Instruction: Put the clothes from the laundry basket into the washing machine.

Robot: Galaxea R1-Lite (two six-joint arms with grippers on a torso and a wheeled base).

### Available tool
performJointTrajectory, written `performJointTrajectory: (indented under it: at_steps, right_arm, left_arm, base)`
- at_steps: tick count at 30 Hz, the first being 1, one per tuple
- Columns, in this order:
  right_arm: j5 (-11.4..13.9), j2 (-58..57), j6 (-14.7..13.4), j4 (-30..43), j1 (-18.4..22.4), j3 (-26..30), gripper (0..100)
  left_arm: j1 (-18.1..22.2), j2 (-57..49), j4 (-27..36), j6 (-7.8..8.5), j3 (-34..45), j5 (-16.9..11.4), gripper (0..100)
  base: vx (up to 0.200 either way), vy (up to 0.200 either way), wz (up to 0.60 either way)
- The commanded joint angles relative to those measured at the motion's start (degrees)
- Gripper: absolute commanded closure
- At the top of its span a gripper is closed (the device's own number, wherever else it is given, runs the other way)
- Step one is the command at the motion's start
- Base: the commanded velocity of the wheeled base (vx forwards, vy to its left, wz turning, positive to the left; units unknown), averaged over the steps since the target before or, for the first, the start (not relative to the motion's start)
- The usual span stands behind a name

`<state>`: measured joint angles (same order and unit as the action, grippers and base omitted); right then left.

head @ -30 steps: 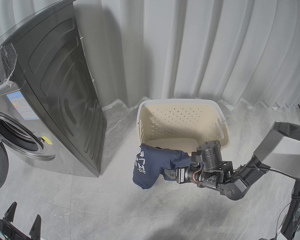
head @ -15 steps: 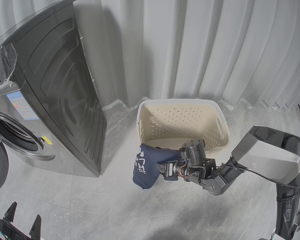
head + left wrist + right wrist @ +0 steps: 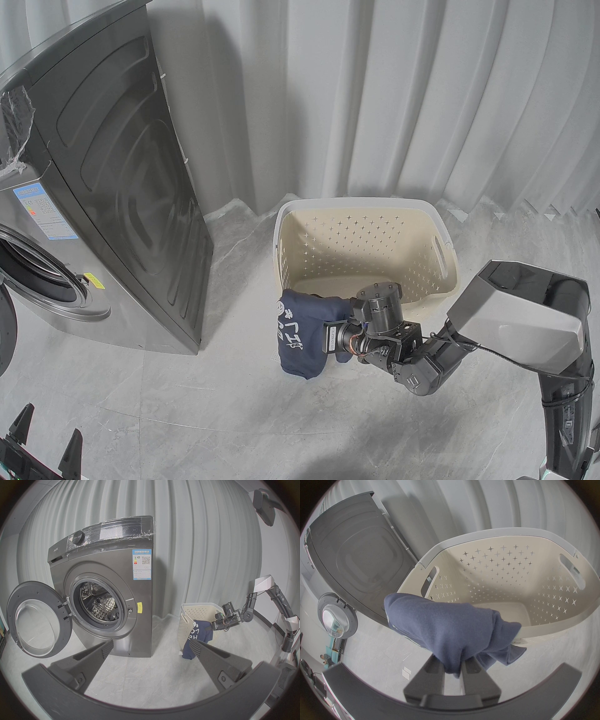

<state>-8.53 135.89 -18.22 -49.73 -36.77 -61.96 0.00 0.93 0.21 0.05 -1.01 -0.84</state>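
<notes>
**Head view finding: shirt (image 3: 300,334) held by right gripper (image 3: 329,339), washing machine (image 3: 112,187) well off to its left**

Nearest the robot, the left gripper (image 3: 47,437) is held well above the floor (image 3: 219,406), fingers spread, with nothing between them.

Farther out, the right gripper is clamped on a dark blue shirt. The right wrist view shows the cloth pinched between its fingers (image 3: 428,680) and bunched over them. The shirt hangs over the basket's near rim, long axis close to vertical. It is mostly outside the basket (image 3: 362,203), at the near corner on the robot's left. The visible part of the basket bottom is bare.

The washing machine stands to the left, well apart from the shirt. The left wrist view shows its door (image 3: 34,620) swung wide and the drum opening (image 3: 98,605) unobstructed.

Assessment: the coming move turns on one bearing. The drum opening lies to the left of the right gripper, across bare floor. The left gripper is nearer that opening but empty, so the carry falls to the right arm. The hanging tail is likely to reach the opening's lower lip first and may snag there.
</notes>
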Motion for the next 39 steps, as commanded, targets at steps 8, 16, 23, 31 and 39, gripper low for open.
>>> performJointTrajectory:
  at_steps: [8, 16, 23, 31, 39]
  right_arm:
    - [0.3, -19.3, 0.2, -1.2, -0.4, 14.4, 100]
    - [2.0, -46.0, 2.8, -1.3, -0.4, 29.4, 100]
    - [4.8, -58.3, 3.6, -0.5, -0.7, 34.5, 100]
    - [6.1, -58.9, 6.3, -0.7, 0.2, 35.3, 100]
    - [6.1, -59.0, 6.4, -0.7, -0.1, 36.5, 100]
  left_arm:
    - [0.0, -0.8, 0.0, -0.22, 0.8, 0.1, 0]
    - [0.0, -0.8, 0.0, 0.04, 0.8, 0.0, 0]
    - [0.0, -0.8, 0.0, 0.21, 0.8, 0.0, 0]
    - [0.0, -0.8, 0.0, 0.04, 0.8, 0.0, 0]
    - [-0.1, -0.8, 0.2, -0.05, 0.7, 0.0, 0]
  base:
    - [0.000, 0.000, 0.00]
    - [0.000, 0.000, 0.00]
    - [0.000, 0.000, 0.00]
    - [-0.150, 0.000, 0.00]
    - [0.000, 0.000, 0.00]
